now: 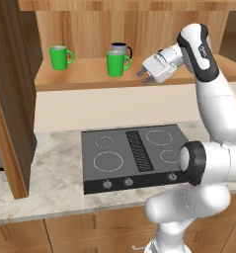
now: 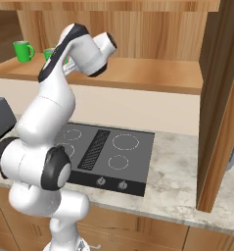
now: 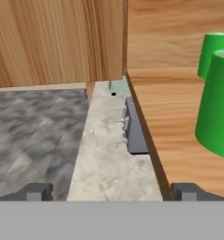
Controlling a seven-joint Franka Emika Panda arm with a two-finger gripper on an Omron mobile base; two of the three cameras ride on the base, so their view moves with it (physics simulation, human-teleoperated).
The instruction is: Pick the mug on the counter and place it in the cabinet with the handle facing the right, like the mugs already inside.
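Observation:
Three mugs stand on the cabinet's shelf board (image 1: pixel 90 76). One green mug (image 1: pixel 60 57) is at the left. A second green mug (image 1: pixel 117 63) stands mid-shelf with its handle to the right, and the grey mug (image 1: pixel 120 49) sits just behind it. My gripper (image 1: pixel 140 73) hovers just right of that second green mug, apart from it, fingers pointing at it. In the hand view the gripper (image 3: pixel 112 191) is open and holds nothing. That view is upright; the near green mug (image 3: pixel 219 108) fills its right edge, with the other green mug (image 3: pixel 212 47) beyond.
Below the shelf lies the marbled counter (image 1: pixel 55 168) with the dark hob (image 1: pixel 134 153). The cabinet's dark door (image 1: pixel 11 99) stands open at the left, and another door panel (image 2: pixel 219 98) at the right. A grey appliance (image 2: pixel 1 117) sits on the counter's left.

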